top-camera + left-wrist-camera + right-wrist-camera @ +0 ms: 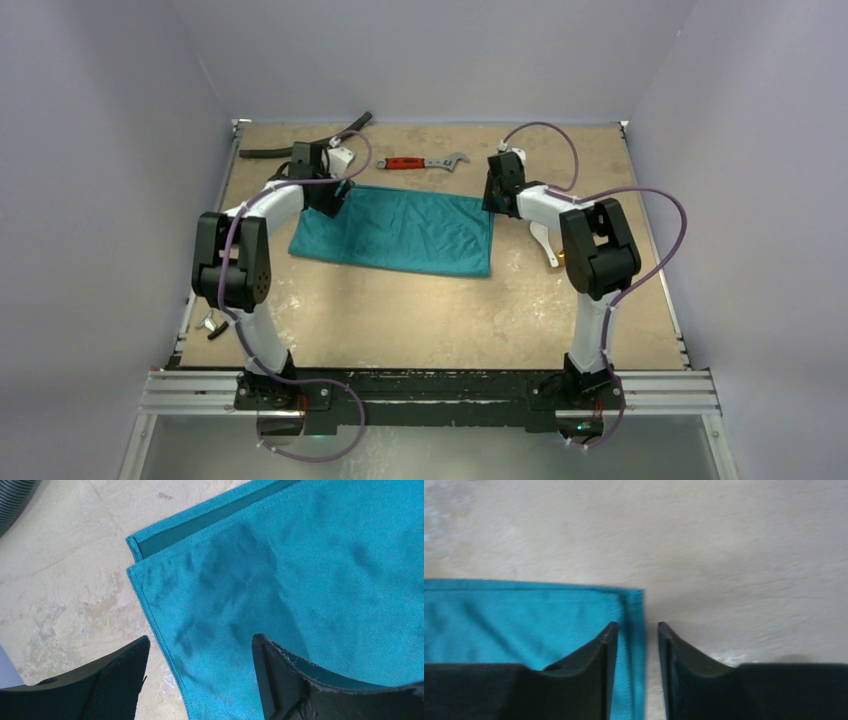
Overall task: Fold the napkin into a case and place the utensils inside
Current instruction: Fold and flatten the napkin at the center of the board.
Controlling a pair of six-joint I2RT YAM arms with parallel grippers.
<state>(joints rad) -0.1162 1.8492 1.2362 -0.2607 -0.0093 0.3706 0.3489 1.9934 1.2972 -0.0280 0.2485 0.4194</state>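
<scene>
Left wrist view alone: doubled napkin below wide-open left gripper; right gripper out of view

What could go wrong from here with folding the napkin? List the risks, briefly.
1. At the napkin's far-left corner the layers sit offset; the open left fingers may pinch only the top layer and undo the fold.
2. The right fingers straddle just the hem; so thin a bite could slip.
3. The white spoon lies under the right arm; a sweep might knock it away.
</scene>
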